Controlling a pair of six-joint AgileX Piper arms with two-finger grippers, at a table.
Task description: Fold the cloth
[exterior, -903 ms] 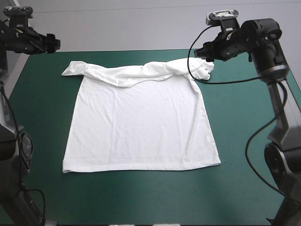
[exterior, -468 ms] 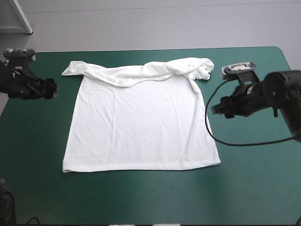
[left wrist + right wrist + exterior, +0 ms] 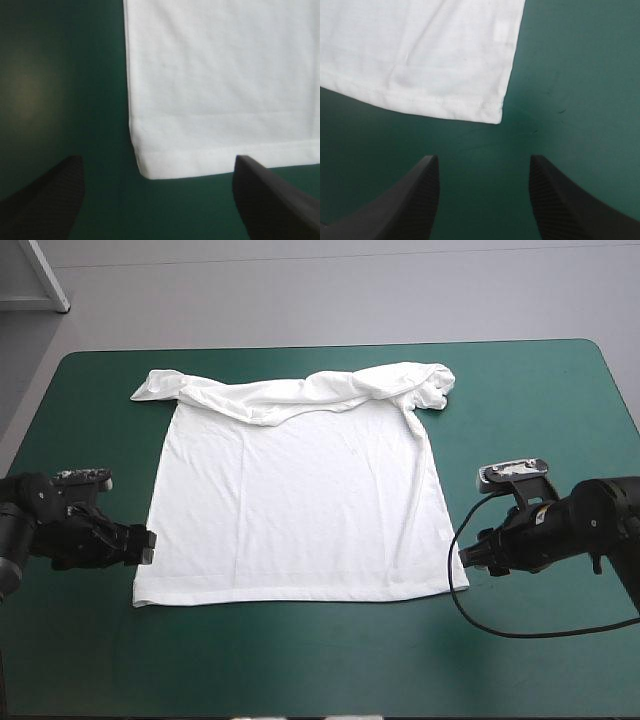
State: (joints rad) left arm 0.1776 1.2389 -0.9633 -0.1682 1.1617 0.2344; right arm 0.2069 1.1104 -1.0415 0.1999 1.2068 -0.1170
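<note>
Between left gripper (image 3: 146, 544) and right gripper (image 3: 467, 556), T-shirt (image 3: 300, 500) lies flat.

The left gripper (image 3: 147, 544), a pair of broad black curved fingers, stood raised at the upper left of the high view earlier, beyond the far corner of the teal-green table cover (image 3: 300, 665). It has since travelled down the left side, passing mid-frame just before. It now sits low at the lower left, just beside the left hem corner of the white short-sleeved T-shirt (image 3: 300, 500). The matching right gripper (image 3: 463, 558), earlier at the upper right over the bunched sleeve, has likewise dropped through the middle right. It has arrived at the lower right, just beside the right hem corner.
</note>
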